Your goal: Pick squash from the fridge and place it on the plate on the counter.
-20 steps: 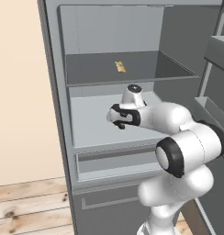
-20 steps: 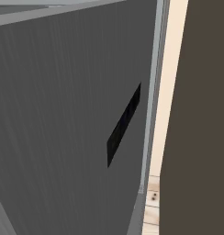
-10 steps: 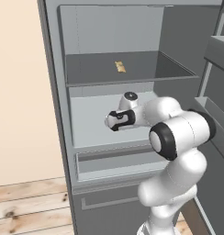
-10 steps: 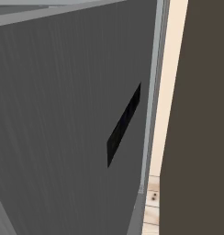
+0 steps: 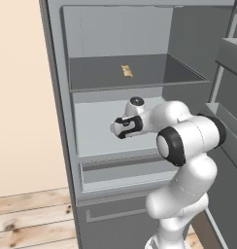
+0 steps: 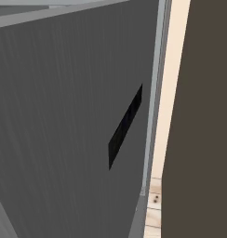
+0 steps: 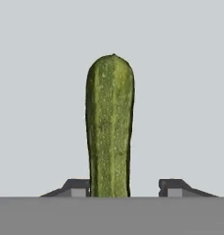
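Risk of off-centre grip: squash [image 7: 109, 126] on middle fridge [image 5: 57, 121] shelf lies between fingertips [image 7: 77, 187] of gripper [image 7: 124, 188], touching one, clear of other, jaws partly closed and nothing clamped, so may roll or skew on closing.

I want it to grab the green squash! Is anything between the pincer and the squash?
No. In the hand view the squash lies right between the pincer tips, one tip against it, with nothing else there.
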### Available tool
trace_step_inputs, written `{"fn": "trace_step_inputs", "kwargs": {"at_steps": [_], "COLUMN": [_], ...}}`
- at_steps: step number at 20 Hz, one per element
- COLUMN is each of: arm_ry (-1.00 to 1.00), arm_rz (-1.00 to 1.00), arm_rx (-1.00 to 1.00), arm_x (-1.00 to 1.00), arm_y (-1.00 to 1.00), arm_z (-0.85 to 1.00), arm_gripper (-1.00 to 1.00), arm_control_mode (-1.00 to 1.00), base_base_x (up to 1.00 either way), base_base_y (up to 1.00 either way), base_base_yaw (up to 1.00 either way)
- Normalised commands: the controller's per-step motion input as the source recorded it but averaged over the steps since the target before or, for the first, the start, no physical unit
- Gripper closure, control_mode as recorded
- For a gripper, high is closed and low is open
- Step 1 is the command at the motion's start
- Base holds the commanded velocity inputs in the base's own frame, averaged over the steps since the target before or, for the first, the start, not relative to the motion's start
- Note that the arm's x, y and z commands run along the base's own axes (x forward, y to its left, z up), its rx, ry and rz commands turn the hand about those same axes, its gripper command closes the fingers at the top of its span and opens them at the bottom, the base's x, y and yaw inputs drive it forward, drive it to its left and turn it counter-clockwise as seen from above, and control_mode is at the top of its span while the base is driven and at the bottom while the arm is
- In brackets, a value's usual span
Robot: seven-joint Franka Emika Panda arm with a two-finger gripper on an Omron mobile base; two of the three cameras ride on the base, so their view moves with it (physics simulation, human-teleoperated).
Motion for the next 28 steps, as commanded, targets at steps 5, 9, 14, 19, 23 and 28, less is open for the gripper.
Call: {"fn": "trace_step_inputs", "kwargs": {"at_steps": [5, 9, 14, 19, 23, 28], "arm_ry": [-0.43, -0.4, -0.33, -0.2, 0.0, 0.05], "arm_rz": [-0.07, -0.04, -0.01, -0.06, -0.02, 0.0], "arm_rx": [0.1, 0.16, 0.18, 0.19, 0.19, 0.07], "arm_x": [-0.48, -0.23, -0.3, -0.64, -0.56, -0.28], "arm_y": [0.0, 0.13, 0.04, 0.0, -0.03, 0.0], "arm_z": [-0.89, -0.65, -0.25, 0.18, 0.83, 1.0], "arm_gripper": [1.0, 1.0, 1.0, 1.0, 1.0, 1.0], "arm_control_mode": [-1.0, -1.0, -1.0, -1.0, -1.0, -1.0], "base_base_x": [0.0, 0.0, 0.0, 0.0, 0.0, 0.0], "base_base_y": [0.0, 0.0, 0.0, 0.0, 0.0, 0.0], "base_base_yaw": [0.0, 0.0, 0.0, 0.0, 0.0, 0.0]}}
